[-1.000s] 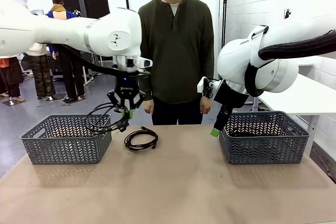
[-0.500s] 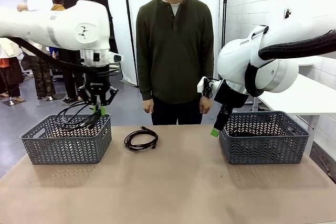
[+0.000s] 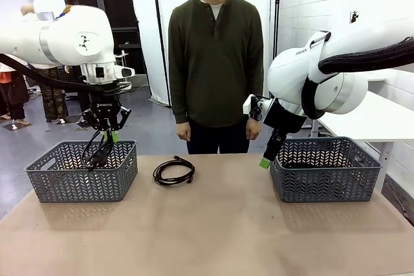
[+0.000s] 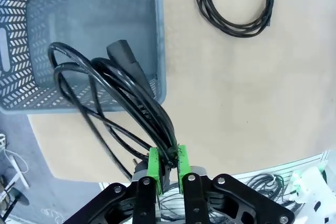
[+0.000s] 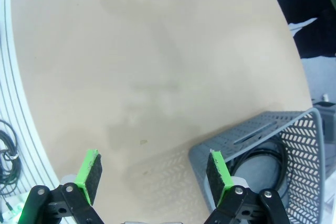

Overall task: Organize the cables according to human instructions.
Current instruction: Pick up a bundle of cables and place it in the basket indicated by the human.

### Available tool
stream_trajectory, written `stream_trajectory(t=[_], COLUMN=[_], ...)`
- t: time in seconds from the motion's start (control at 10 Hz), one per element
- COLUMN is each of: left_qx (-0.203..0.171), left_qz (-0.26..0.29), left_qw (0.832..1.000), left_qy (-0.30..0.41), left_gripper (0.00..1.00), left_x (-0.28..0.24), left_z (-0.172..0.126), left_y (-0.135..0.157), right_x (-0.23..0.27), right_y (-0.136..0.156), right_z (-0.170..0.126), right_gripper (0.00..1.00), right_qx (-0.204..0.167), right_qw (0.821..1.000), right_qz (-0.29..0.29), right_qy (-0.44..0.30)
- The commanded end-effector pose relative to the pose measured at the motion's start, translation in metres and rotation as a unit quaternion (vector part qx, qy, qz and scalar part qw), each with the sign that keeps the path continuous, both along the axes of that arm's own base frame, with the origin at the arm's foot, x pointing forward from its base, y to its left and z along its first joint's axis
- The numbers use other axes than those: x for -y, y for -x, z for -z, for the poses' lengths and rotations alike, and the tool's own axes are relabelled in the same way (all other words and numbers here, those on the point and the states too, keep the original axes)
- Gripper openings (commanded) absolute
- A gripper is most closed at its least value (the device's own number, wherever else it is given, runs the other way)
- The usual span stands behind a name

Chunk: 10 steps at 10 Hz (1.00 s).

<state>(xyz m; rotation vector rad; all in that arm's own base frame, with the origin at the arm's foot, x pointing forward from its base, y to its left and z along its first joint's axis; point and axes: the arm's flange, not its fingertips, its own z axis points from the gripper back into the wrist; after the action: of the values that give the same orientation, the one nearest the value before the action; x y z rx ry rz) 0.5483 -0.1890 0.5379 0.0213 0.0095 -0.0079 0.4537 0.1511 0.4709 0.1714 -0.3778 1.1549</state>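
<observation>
My left gripper (image 3: 107, 135) (image 4: 167, 165) is shut on a coiled black cable (image 3: 97, 152) (image 4: 118, 98), which dangles over the left grey basket (image 3: 45, 179) (image 4: 21, 77); its plug hangs inside the basket. A second coiled cable (image 3: 173, 172) (image 4: 233, 1) lies on the table between the baskets. My right gripper (image 3: 268, 158) (image 5: 152, 174) hangs open and holds nothing, just left of the right basket (image 3: 326, 185) (image 5: 262, 135), where a cable (image 5: 265, 156) lies. The human (image 3: 217, 63) stands at the far edge with hands (image 3: 183, 132) down.
Brown tabletop (image 3: 213, 231) spreads wide and bare toward the near edge. The two baskets stand at far left and far right. Other people (image 3: 13, 88) stand in the background at left.
My left arm has carried the held cable leftward, from beside the lying coil to over the left basket. The right arm and the person have not moved.
</observation>
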Motion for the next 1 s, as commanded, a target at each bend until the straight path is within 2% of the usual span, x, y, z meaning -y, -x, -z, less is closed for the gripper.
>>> stream_trajectory(t=[0.0, 0.5, 0.6, 0.9], left_qx=[-0.002, -0.004, 0.003, -0.008], left_qz=[0.008, 0.008, 0.005, 0.04], left_qw=[1.0, 1.0, 1.0, 0.998], left_qy=[-0.01, -0.001, -0.019, -0.052], left_gripper=[0.0, 0.0, 0.0, 0.0], left_x=[0.005, 0.008, 0.012, 0.001], left_z=[-0.002, 0.001, 0.0, -0.019], left_y=[0.004, 0.004, 0.007, -0.011], right_x=[0.0, 0.0, 0.0, 0.0], right_y=[0.0, 0.0, 0.0, 0.0], right_z=[0.001, 0.001, 0.001, 0.001], right_gripper=[1.0, 1.0, 1.0, 1.0], right_qx=[0.002, 0.002, 0.002, 0.002], right_qw=[1.0, 1.0, 1.0, 1.0], right_qz=[0.002, 0.002, 0.002, 0.002], right_qy=[-0.001, -0.001, -0.001, -0.001])
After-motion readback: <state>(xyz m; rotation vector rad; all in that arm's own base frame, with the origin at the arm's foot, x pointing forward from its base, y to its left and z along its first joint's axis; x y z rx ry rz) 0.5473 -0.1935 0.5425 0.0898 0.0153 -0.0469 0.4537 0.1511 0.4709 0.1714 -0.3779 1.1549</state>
